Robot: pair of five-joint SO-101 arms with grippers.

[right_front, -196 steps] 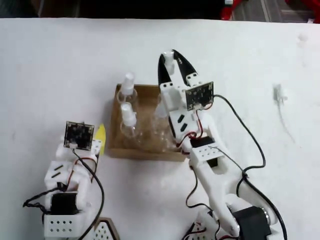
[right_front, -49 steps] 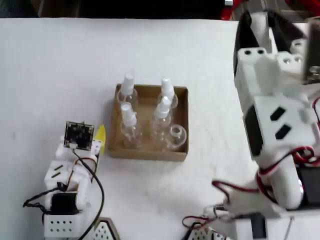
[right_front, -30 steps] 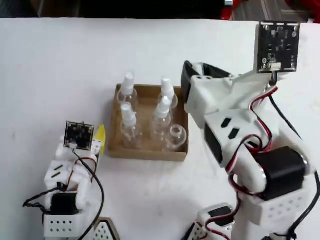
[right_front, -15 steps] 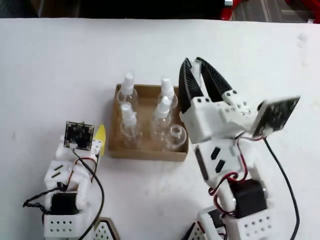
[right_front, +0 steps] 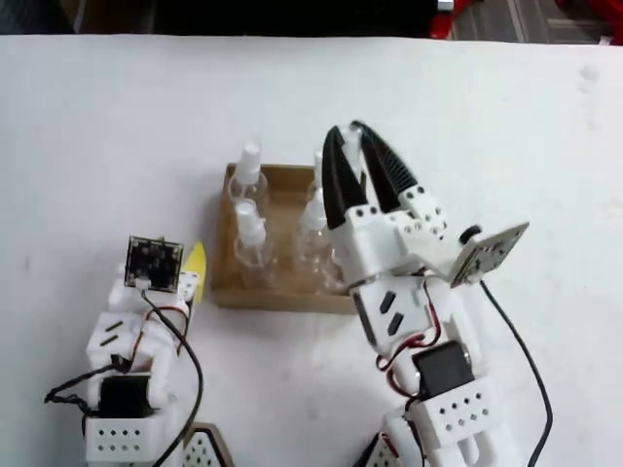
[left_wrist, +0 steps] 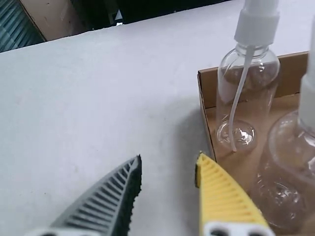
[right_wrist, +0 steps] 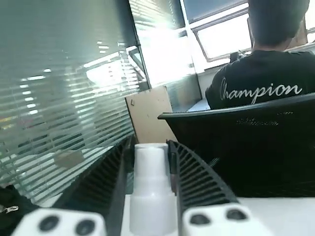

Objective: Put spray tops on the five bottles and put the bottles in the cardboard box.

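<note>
With its jaws closed on a spray top (right_wrist: 150, 191), the right gripper (right_front: 346, 138) hangs over the cardboard box (right_front: 282, 295); seating that top squarely on an uncapped bottle seems the next move.

Clear bottles (left_wrist: 247, 93) are standing in a brown cardboard box (right_front: 282, 295) on the white tabletop (right_front: 107, 117); the right gripper (right_wrist: 147, 147) is showing black ridges around a white spray top (right_wrist: 149, 196).

1. Clear, glossy plastic bottles (left_wrist: 246, 83); plain, matt brown cardboard box (left_wrist: 207, 91).
2. The spray top (right_wrist: 150, 196) is smooth, matt white plastic.
3. Ribbed black plastic forms the right fingers (right_wrist: 199, 184).
4. Around the box, the tabletop (right_front: 117, 107) looks smooth and matt.
</note>
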